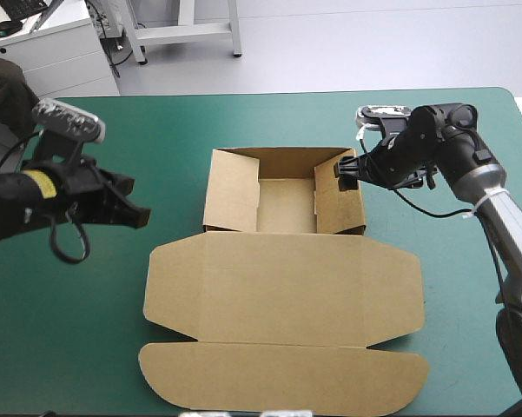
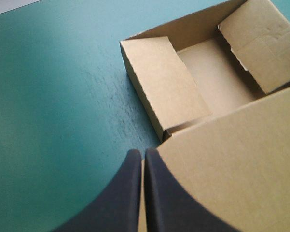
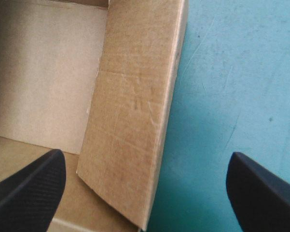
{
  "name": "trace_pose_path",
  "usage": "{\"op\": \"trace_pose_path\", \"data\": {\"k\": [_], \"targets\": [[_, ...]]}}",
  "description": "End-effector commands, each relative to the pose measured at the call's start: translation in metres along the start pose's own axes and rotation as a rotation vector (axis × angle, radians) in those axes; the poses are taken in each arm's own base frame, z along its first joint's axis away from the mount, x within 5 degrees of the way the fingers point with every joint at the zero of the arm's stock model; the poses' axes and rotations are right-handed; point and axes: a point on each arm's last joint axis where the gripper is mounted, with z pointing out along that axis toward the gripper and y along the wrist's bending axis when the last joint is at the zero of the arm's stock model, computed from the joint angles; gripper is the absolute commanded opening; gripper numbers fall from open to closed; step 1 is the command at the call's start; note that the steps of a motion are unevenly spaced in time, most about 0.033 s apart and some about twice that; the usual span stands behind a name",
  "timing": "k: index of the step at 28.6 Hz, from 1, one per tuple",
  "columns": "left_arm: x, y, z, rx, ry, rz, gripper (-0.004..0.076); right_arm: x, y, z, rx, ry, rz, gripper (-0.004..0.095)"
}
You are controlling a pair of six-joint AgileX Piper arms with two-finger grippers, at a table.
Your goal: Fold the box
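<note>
Board of the brown box is spread flat across the near half of the teal-green cover. The rounded tuck flap is laid closest to the near edge, and the broad lid is joined to it just beyond. Past the lid, at the middle of the table, the open tray is formed, its walls raised and its floor bare.

The left gripper is held above the cover to the left of the box, level with the seam between lid and tray and clear of the board. In its wrist view the left gripper is seen closed, the black fingers pressed together with nothing between them; the lid's corner and the tray's left wall are shown ahead of it.

The right gripper is placed at the far end of the tray's right wall. In the right wrist view it is spread wide, straddling that wall: one finger is set over the tray's inside, the other over the cover outside.
</note>
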Motion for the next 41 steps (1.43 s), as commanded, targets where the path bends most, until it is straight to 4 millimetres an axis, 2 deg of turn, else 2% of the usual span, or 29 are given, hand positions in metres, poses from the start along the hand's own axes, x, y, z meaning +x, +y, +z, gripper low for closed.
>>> {"op": "trace_pose_path", "data": {"k": [1,6,10,14,17,19,24,27,29,30,35,41], "targets": [[0.027,-0.004,-0.024,0.009,-0.025,0.008,0.0000,-0.010,0.002,-0.003,-0.025,-0.075,0.026,0.0832],[0.087,-0.005,-0.025,0.004,-0.047,0.003,0.0000,-0.015,-0.004,0.041,-0.016,0.012,0.055,0.0832],[0.116,-0.006,-0.024,-0.003,-0.108,0.002,0.0000,-0.015,-0.005,0.054,-0.024,0.044,0.068,0.0832],[0.143,-0.007,-0.022,0.007,-0.132,-0.020,0.0000,-0.014,-0.003,0.058,-0.026,0.054,0.062,0.0832],[0.158,-0.008,-0.019,0.013,-0.138,-0.042,0.0000,-0.013,0.000,0.062,-0.027,0.067,0.057,0.0828],[0.165,-0.008,-0.017,0.013,-0.141,-0.051,0.0000,-0.011,0.002,0.068,-0.030,0.097,0.055,0.0790],[0.176,-0.008,-0.014,0.018,-0.136,-0.070,0.0000,-0.008,0.003,0.075,-0.026,0.148,0.059,0.0547],[0.177,-0.008,-0.015,0.020,-0.139,-0.070,0.0000,-0.007,0.003,0.075,-0.026,0.154,0.049,0.0262],[0.177,-0.008,-0.015,0.020,-0.139,-0.070,0.0000,-0.008,0.003,0.072,-0.030,0.141,-0.004,0.0038],[0.177,-0.008,-0.015,0.020,-0.139,-0.070,0.0000,-0.009,0.002,0.071,-0.028,0.129,-0.006,-0.0013],[0.177,-0.008,-0.015,0.018,-0.141,-0.069,0.0000,-0.019,-0.017,0.043,-0.005,0.007,-0.017,-0.0020],[0.176,-0.008,-0.015,0.019,-0.151,-0.070,0.0000,-0.032,-0.080,-0.012,0.079,-0.128,0.043,-0.0020]]}}
